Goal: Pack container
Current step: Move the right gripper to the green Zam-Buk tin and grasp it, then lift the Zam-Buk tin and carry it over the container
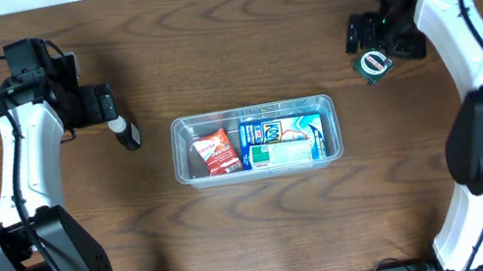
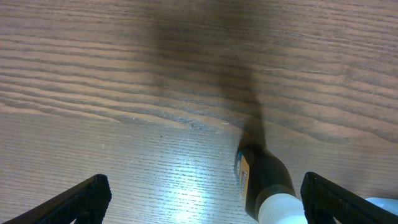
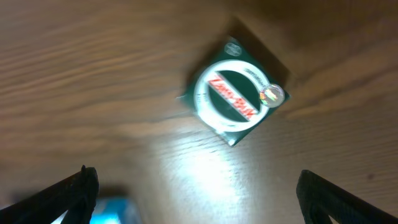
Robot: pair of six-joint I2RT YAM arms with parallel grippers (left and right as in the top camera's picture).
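The clear plastic container (image 1: 187, 155) lies in the middle of the table and holds a red packet (image 1: 215, 152), a blue packet (image 1: 263, 134) and a pale green box (image 1: 283, 153). A small black tube with a white cap (image 1: 126, 133) lies left of the container; in the left wrist view it (image 2: 264, 186) sits near the right finger of my open left gripper (image 2: 202, 199). My left gripper (image 1: 104, 104) hovers well above the table, near the tube. A green square packet with a white ring (image 1: 372, 63) lies at the far right, under my open right gripper (image 1: 376, 40); it also shows in the right wrist view (image 3: 231, 99).
The brown wooden table (image 1: 260, 242) fills the view. The two arm bases stand at the front left and front right. A black rail runs along the front edge.
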